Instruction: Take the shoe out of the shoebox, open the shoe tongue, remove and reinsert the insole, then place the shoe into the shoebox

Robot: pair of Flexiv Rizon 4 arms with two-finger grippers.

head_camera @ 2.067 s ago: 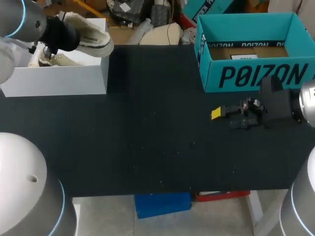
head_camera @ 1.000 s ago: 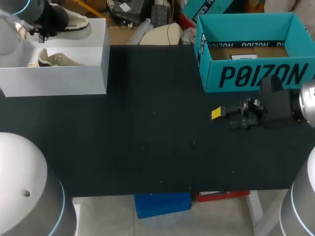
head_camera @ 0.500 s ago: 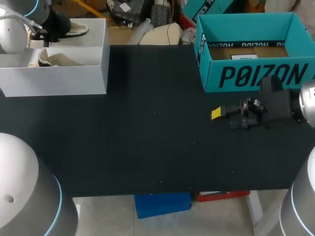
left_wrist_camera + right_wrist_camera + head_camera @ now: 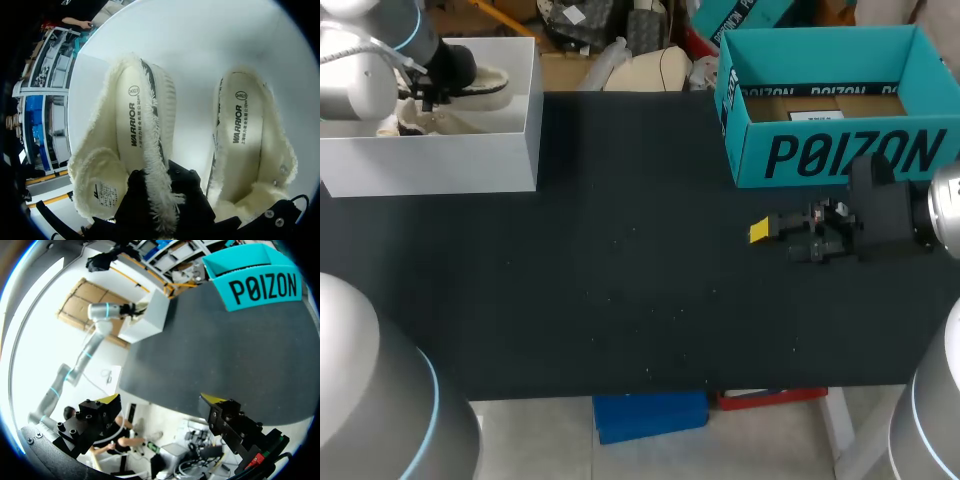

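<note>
Left wrist view: left end effector pinches a shoe inside the shoebox; right end effector spread.

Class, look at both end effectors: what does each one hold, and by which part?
The left end effector grips the cream fleece-lined shoe by its fluffy side rim; the right end effector holds nothing.

— Where's the cream fleece-lined shoe?
— Inside the white shoebox, by its far wall, opening upward, insole showing, just beside its twin.
</note>
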